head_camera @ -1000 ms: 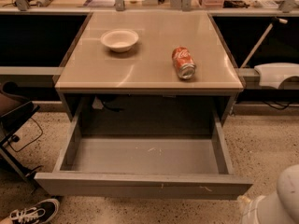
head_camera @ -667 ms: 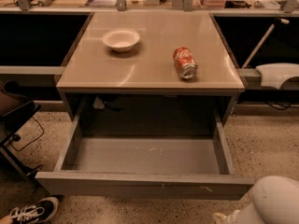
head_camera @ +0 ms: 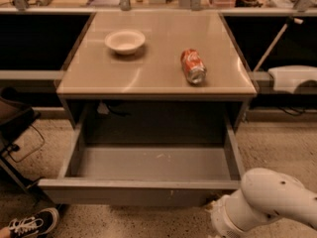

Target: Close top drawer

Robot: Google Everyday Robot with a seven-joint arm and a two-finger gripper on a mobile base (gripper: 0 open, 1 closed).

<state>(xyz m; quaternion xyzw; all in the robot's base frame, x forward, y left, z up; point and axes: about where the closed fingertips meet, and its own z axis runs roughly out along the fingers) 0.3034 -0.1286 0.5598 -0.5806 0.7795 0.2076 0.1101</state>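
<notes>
Bottom right of frame, my white arm ends at the gripper [head_camera: 217, 218], low beside the right end of the top drawer [head_camera: 138, 195] front; whether it is spread or closed I cannot tell. The drawer stands pulled far out, long axis left-right, so I judge the push runs up-frame. Beyond, the counter [head_camera: 158, 71] carries a can [head_camera: 193, 66] and a bowl [head_camera: 125, 41].

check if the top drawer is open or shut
Open: the top drawer is pulled well out, its bare floor showing. The gripper is at bottom right, near its front corner.
</notes>
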